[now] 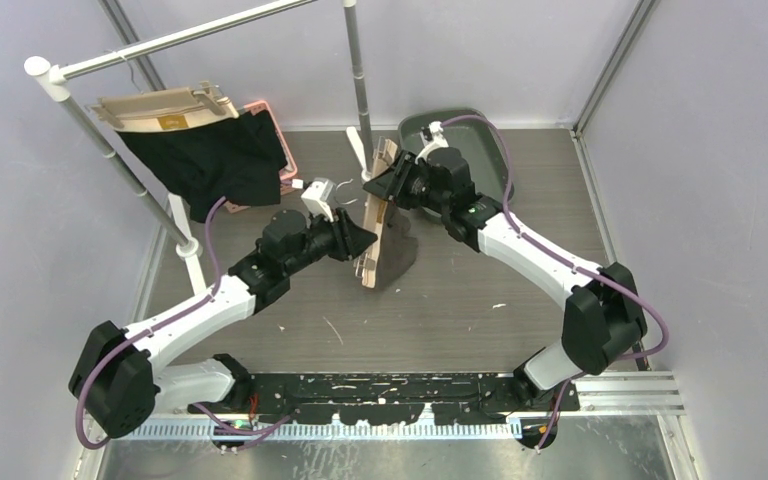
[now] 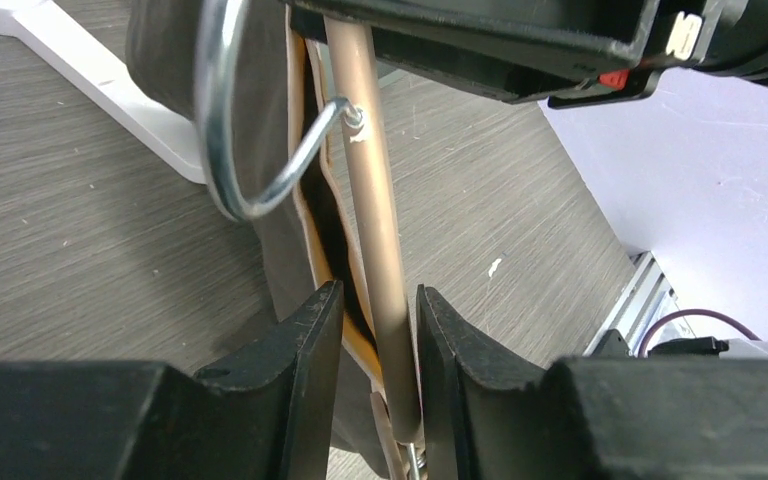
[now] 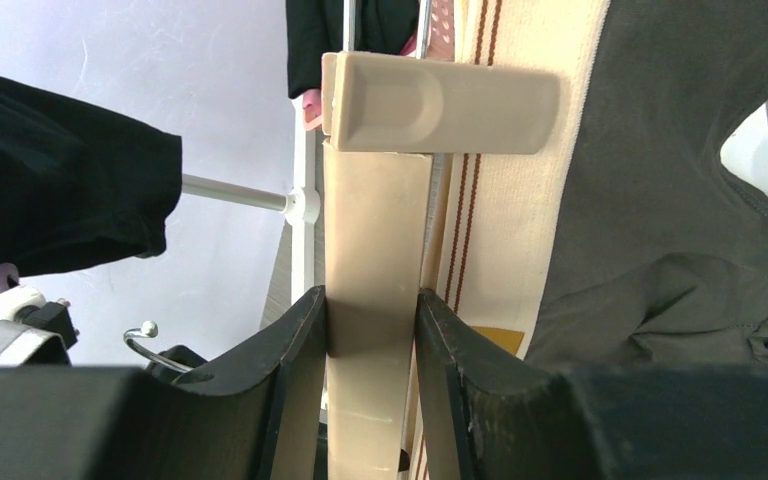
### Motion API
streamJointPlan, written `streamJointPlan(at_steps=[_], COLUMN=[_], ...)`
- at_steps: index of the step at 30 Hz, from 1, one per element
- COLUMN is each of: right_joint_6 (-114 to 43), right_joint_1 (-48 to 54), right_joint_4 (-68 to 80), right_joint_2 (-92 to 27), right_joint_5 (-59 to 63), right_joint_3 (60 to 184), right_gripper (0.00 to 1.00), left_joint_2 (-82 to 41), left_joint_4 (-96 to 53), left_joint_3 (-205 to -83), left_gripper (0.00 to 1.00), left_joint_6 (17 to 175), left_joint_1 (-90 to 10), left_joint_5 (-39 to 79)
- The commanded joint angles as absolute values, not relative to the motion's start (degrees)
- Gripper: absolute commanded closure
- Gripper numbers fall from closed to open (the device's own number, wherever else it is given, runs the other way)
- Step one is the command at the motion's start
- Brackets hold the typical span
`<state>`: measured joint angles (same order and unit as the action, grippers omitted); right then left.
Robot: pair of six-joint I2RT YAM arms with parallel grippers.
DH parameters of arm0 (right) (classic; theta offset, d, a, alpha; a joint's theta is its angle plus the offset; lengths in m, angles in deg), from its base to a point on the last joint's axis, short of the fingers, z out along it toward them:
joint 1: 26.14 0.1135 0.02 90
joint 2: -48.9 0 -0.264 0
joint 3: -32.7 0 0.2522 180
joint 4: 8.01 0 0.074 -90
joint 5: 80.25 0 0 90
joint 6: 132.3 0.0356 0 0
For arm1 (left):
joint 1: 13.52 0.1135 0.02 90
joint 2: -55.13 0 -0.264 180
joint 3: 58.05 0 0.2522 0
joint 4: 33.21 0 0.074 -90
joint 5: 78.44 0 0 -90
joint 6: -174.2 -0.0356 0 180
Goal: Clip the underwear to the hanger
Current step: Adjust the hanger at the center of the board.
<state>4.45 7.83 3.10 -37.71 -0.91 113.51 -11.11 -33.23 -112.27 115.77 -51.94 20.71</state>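
A beige clip hanger stands on edge mid-table, with dark grey underwear hanging along it. My right gripper is shut on the hanger's flat beam, both fingers pressed to it, just below a beige clip. The striped waistband and grey fabric lie beside the beam. My left gripper straddles the round hanger bar below the metal hook. The bar touches one finger. A gap with the waistband edge in it remains at the other.
A clothes rack at the left carries another hanger with black underwear. A pink basket sits behind it and a dark green bin at the back. The rack's white foot lies close to the hanger.
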Motion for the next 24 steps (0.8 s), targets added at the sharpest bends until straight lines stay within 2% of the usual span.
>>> streamJointPlan(at_steps=[1, 3, 5, 9, 13, 16, 17, 18, 21, 24], right_joint_6=[5.9, 6.0, 6.0, 6.0, 5.9, 5.1, 4.8, 4.4, 2.6, 0.7], right_joint_1=[7.3, 7.1, 6.9, 6.6, 6.6, 6.6, 6.5, 6.5, 6.2, 5.2], right_joint_4=[-2.8, -3.0, -3.1, -3.4, -3.5, -3.3, -3.0, -2.5, -0.3, 1.2], right_joint_2=[-33.7, -33.3, -33.0, -32.4, -32.2, -32.0, -31.9, -31.7, -30.2, -27.1], right_joint_5=[-2.0, -2.1, -2.2, -2.3, -2.3, -2.3, -2.3, -2.0, 0.0, 2.3], right_joint_3=[113.3, 112.9, 112.5, 111.7, 110.6, 109.0, 108.4, 107.6, 106.1, 104.4], right_gripper=[0.6, 0.6, 0.6, 0.6, 0.57, 0.49, 0.43, 0.32, 0.15, 0.09], left_joint_2=[-11.3, -11.2, -11.2, -11.2, -11.4, -11.6, -11.8, -12.0, -13.1, -14.0], left_joint_4=[-35.7, -35.5, -35.3, -35.3, -35.9, -37.7, -38.5, -39.4, -42.2, -44.3], left_joint_3=[-115.0, -115.0, -114.9, -114.3, -113.5, -111.5, -110.7, -109.8, -107.4, -105.6], left_gripper=[0.66, 0.67, 0.73, 0.96, 1.0, 1.0, 1.0, 1.0, 1.0, 1.0], left_joint_6=[114.3, 114.2, 114.0, 114.3, 114.9, 115.5, 116.1, 116.8, 118.3, 119.0], left_joint_1=[-53.4, -53.8, -54.1, -54.2, -54.6, -55.2, -55.3, -55.5, -56.1, -56.8], left_joint_5=[19.2, 18.6, 18.1, 17.6, 17.1, 16.1, 15.9, 15.8, 15.4, 14.6])
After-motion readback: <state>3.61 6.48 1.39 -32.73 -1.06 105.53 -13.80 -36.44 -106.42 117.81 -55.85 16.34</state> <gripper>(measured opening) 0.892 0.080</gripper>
